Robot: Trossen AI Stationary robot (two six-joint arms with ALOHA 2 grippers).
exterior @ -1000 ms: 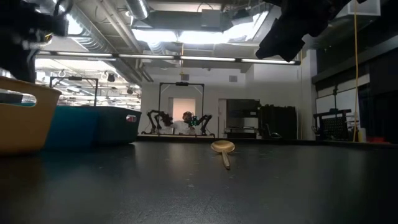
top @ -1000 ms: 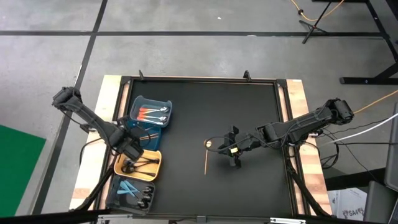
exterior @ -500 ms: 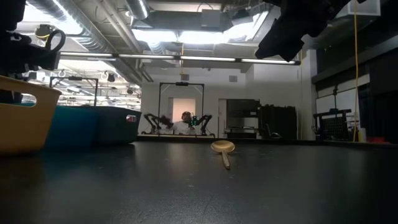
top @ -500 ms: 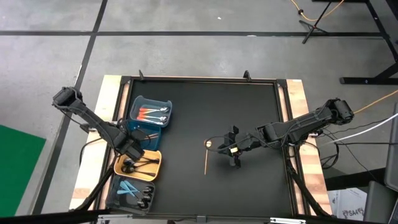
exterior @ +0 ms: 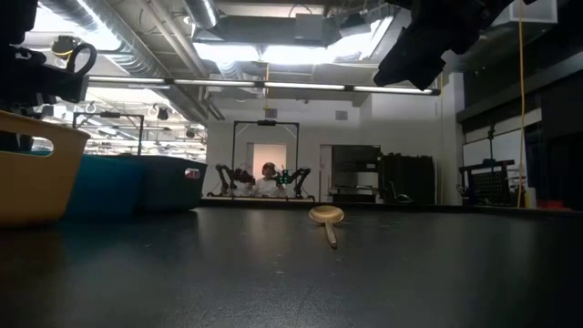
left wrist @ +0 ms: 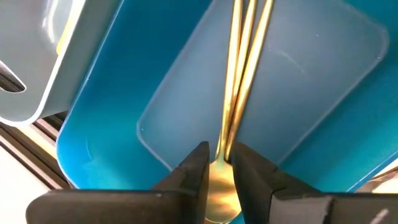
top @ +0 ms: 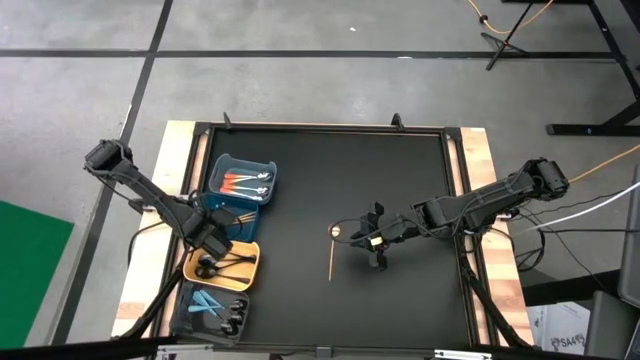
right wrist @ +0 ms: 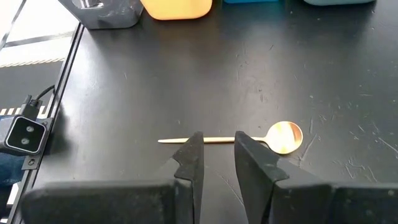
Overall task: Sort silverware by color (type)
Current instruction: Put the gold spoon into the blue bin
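Only the left gripper (top: 207,239) has changed since a second ago: your left jaws have parted from nearly closed to a narrow gap, and in the low view the arm has shifted a little above the yellow bin (top: 222,264).

You are close to done, by my reading. Four bins stand in a row along the desk's (top: 400,180) left edge:
- The light blue bin (top: 245,182), two places beyond the yellow bin, holds the orange-handled pieces (top: 240,181).
- The dark blue bin (top: 222,210), touching the yellow bin's far side, holds the gold pieces (left wrist: 241,68).
- The yellow bin itself holds the black pieces (top: 225,265).
- The grey bin (top: 208,308), on the yellow bin's near side, holds the light blue pieces (top: 206,301), with some dark ones beside them that you may want to check.

Your left jaws hang low inside the dark blue bin with a gold spoon's bowl between them. It appears to be released among the other gold pieces, though a light touch cannot be ruled out.

One item is left. The last gold spoon (top: 332,255) lies flat on the bare desk, well apart from the yellow bin toward the middle. The right gripper (top: 376,246) hovers just past it, on the side away from the yellow bin. Its jaws are narrowly apart and hold nothing.

The desk is a matte black sheet, lightly scratched and otherwise bare. Behind it lies a large workshop with ceiling lights, ducts and more rigs. A person (exterior: 268,171) sits far back.
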